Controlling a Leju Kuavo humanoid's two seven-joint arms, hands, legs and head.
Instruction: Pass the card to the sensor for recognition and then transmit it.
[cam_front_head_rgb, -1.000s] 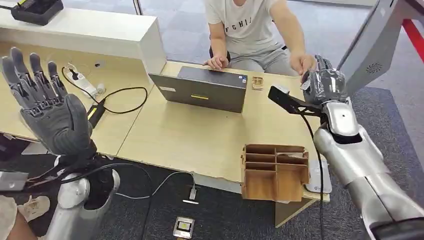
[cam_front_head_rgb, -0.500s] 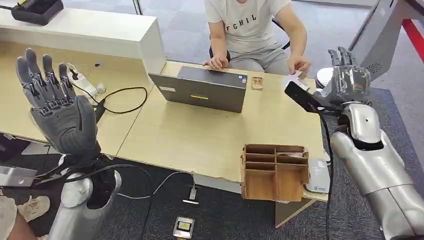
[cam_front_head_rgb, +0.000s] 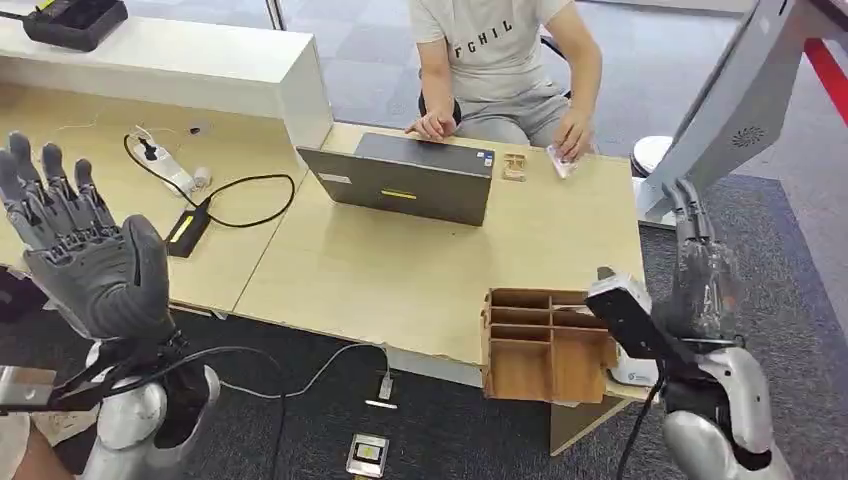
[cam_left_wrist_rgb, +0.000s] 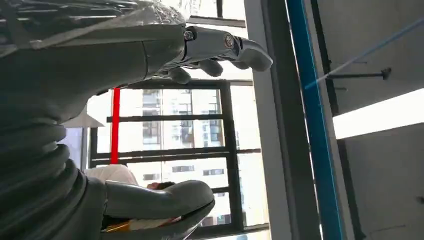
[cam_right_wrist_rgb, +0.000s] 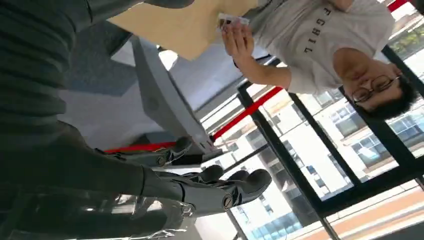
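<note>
Now the card (cam_front_head_rgb: 562, 160) lies under the person's hand (cam_front_head_rgb: 575, 134) at the counter's (cam_front_head_rgb: 420, 270) far edge — well ahead of the empty, straight-fingered right hand (cam_front_head_rgb: 703, 275), the nearer one — while the left hand (cam_front_head_rgb: 85, 250) is spread, empty.

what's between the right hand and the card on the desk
In the head view, bare desk separates the right hand from the card under the person's hand.
</note>
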